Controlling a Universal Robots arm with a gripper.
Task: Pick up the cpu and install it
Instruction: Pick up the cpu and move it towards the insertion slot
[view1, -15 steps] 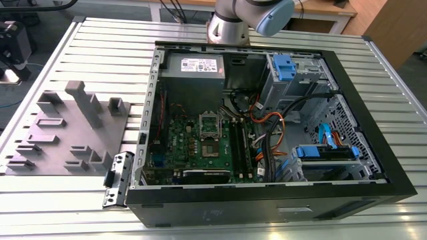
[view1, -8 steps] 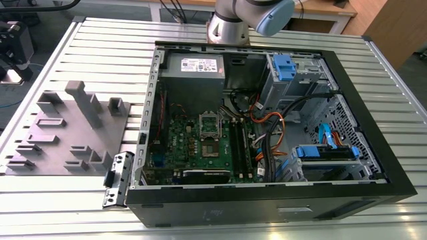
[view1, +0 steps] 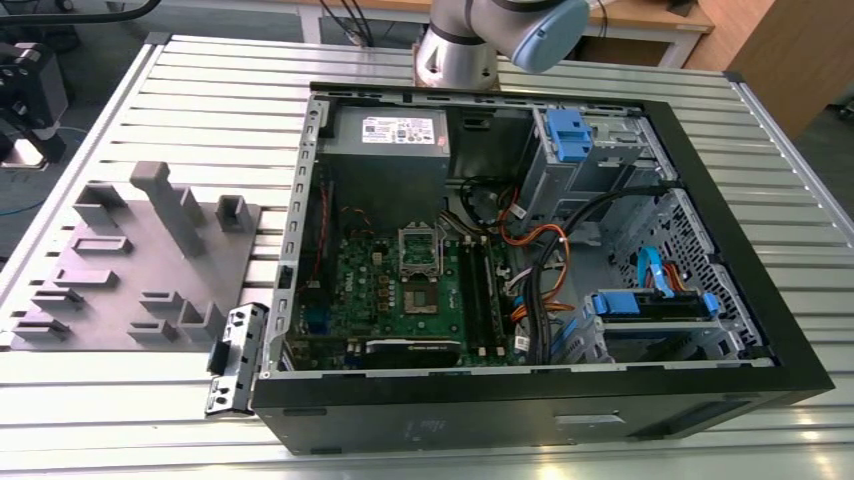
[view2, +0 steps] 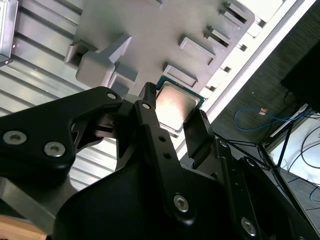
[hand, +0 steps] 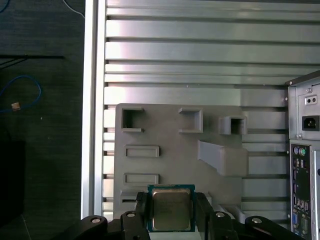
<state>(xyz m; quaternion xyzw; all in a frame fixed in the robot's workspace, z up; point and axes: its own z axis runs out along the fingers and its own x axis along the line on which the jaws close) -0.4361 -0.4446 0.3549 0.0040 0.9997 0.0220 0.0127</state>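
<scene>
In the exterior view, a grey tray (view1: 134, 270) lies on the slatted table (view1: 200, 80) at the exterior view's left. Just beside it to the right stands the open case (view1: 534, 400), with the socket (view1: 418, 247) on its green board. The arm (view1: 494, 40) rises behind the case. In both wrist views the gripper (hand: 171, 200) (view2: 173, 109) pinches the cpu (hand: 171, 212) (view2: 176, 100) by 2 opposite edges, 1 finger on each, silvery top showing. The cpu is over the tray's edge; it does not touch the tray.
</scene>
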